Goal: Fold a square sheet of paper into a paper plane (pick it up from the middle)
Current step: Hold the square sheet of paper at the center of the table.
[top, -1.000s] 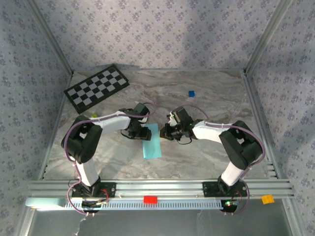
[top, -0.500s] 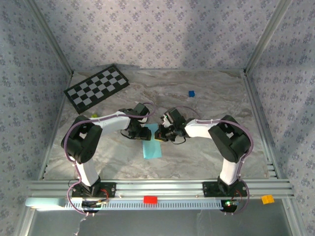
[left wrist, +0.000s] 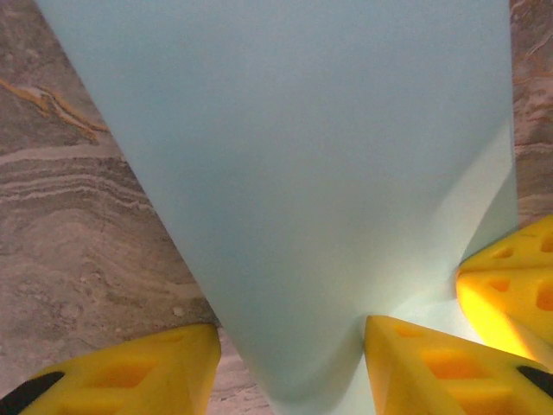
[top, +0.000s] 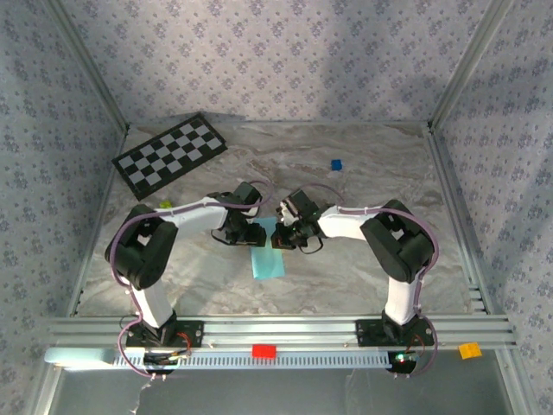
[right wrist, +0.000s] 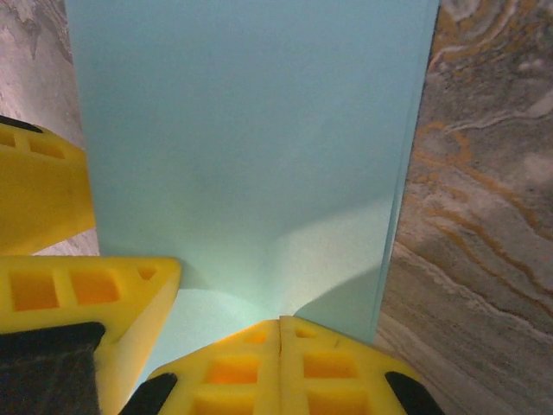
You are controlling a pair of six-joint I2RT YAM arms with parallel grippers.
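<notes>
Marbled table (top: pixel 363 181), checkerboard (top: pixel 170 154) at far left corner, folded square sheet of paper (top: pixel 268 259) flat at table centre, left gripper (left wrist: pixel 289 346) fingers apart astride its left edge, right gripper (right wrist: pixel 281 333) fingers closed together, tips on its right edge, tiny blue cube (top: pixel 336 164) beyond.

paper (top: pixel 269 261) far left corner covered, edges cropped in wrist views

I get even overhead light up top, with soft shadows on the bench (top: pixel 346 268). Both wrist views sit very close and soft-focused. The paper (left wrist: pixel 302 156) looks dull, one of the fingers (left wrist: pixel 505 298) glows overexposed, and shadows pool beside it.
</notes>
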